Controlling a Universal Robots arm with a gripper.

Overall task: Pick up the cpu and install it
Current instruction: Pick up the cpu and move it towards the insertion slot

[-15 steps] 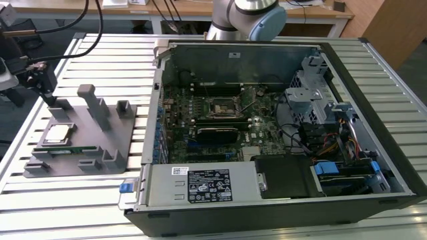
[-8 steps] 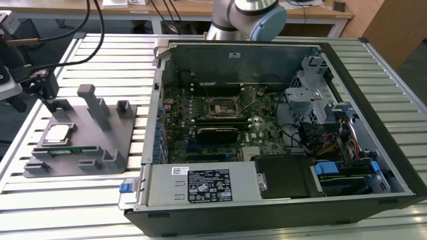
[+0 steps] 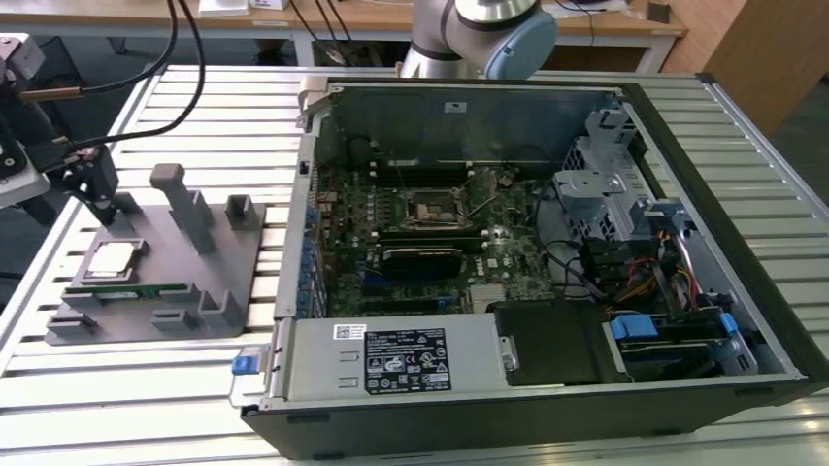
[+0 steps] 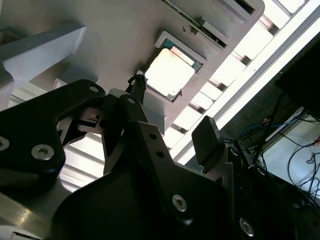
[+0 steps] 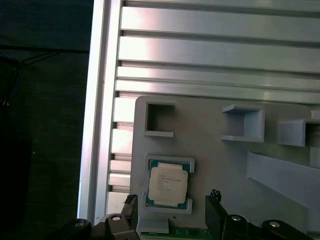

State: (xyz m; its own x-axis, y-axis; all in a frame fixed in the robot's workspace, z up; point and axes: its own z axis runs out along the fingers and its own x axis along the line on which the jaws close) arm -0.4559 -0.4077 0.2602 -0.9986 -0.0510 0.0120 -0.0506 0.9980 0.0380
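1. A thin green memory stick (image 3: 127, 288) lies along the matte grey plastic fixture (image 3: 208, 282) on the slatted aluminium tabletop (image 3: 130, 388).
2. Just behind, the small square silvery cpu (image 5: 168, 186) sits flat in its recess.
3. Above it the black gripper (image 5: 173, 197) hangs part open, empty.

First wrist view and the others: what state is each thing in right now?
cpu: lying flat in its pocket on the grey fixture, not gripped.
claw: open, a finger on either side of the cpu.
memory stick: lying in its fixture slot.
computer case: side open, motherboard exposed.
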